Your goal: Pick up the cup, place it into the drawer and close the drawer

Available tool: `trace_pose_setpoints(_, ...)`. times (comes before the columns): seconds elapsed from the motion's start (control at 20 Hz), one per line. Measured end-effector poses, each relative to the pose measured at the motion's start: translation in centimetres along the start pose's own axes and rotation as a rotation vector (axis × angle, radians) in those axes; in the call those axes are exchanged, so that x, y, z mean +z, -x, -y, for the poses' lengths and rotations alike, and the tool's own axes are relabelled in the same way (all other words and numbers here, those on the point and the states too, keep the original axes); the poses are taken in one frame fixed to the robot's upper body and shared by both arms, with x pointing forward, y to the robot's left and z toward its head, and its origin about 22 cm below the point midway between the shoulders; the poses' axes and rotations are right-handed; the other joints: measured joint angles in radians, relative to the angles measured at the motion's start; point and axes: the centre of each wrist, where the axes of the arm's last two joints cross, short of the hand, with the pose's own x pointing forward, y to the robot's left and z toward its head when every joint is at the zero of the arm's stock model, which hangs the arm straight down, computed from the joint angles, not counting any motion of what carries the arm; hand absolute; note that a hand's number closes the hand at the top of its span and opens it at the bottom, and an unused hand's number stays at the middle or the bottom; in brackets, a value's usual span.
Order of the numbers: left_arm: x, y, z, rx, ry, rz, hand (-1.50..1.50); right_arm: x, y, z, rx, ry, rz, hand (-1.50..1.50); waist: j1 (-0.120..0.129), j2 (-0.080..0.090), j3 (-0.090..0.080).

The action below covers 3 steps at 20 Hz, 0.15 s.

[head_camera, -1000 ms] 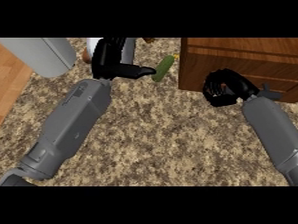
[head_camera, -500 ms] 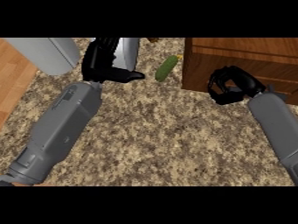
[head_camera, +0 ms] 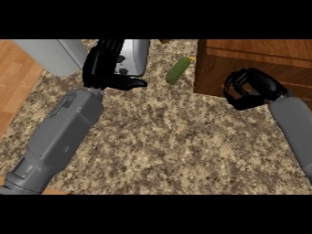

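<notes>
The left hand [head_camera: 107, 68] sits at about eleven o'clock on the speckled granite counter [head_camera: 178, 141], its fingers straight and pointing up toward twelve, thumb jutting out to the right. Those fingers lie against or over a pale grey appliance with dark knobs; the hand covers much of it, so I cannot tell whether the fingers actually touch it. Just to the left, at ten o'clock, stands a larger light grey appliance or container [head_camera: 53, 55], cut off by the upper edge of the view.

A green cucumber [head_camera: 179, 71] lies tilted on the counter at roughly twelve o'clock, between the left hand and the wooden drawer unit [head_camera: 266, 57]. It is near the unit's left edge but apart from both hands.

The right hand [head_camera: 251, 89] is at two o'clock, its fingers curled inward into a loose ring against the front face of the wooden drawer unit. Whether they hook a handle is not visible.

Both grey forearms run in from the lower edge. A strip of wooden floor or board [head_camera: 3, 91] shows at nine o'clock, beside the counter.
</notes>
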Motion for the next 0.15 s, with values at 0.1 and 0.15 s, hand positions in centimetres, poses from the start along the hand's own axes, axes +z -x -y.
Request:
trace_pose_setpoints(0.1, -0.13, -0.27, -0.03, 0.006, 0.005, 0.005, -1.5, 0.23, 0.02, 0.28, -0.016, -0.01, 0.002, 1.5, 0.004, 0.001, 0.002)
trace_pose_setpoints(0.15, -0.1, -0.28, -0.06, 0.008, 0.006, 0.005, -1.5, 0.32, 0.01, 0.39, -0.02, -0.015, 0.002, 1.5, 0.006, 0.002, 0.003)
